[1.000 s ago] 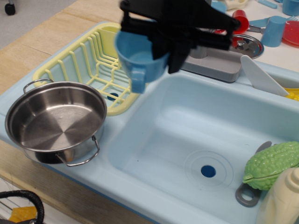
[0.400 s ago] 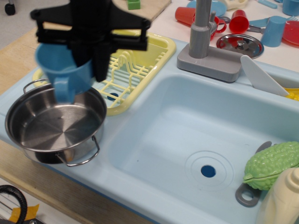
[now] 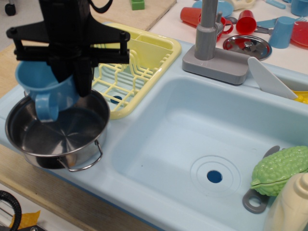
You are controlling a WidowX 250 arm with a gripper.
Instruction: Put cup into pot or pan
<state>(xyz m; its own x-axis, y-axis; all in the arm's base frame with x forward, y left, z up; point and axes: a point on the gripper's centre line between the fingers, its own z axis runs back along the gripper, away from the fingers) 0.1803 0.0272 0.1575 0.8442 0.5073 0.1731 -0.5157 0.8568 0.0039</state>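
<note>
The light blue cup [image 3: 44, 94] hangs over the far left part of the shiny steel pan [image 3: 67, 137], its handle pointing down toward me. My black gripper [image 3: 70, 79] comes from above and is shut on the cup's rim, holding it above the pan's rim. The pan stands on the sink's left ledge, with one wire handle at its front right and one at its far left. The gripper hides part of the cup's mouth.
A yellow dish rack [image 3: 134, 67] sits just behind and right of the pan. The blue sink basin [image 3: 202, 144] lies to the right, with a green toy vegetable [image 3: 279, 168]. A grey faucet [image 3: 211, 43], red cups [image 3: 245, 21] and a blue cup [image 3: 284, 31] stand at the back.
My gripper has carried the cup from over the dish rack leftward and down; it now hangs low over the pan.
</note>
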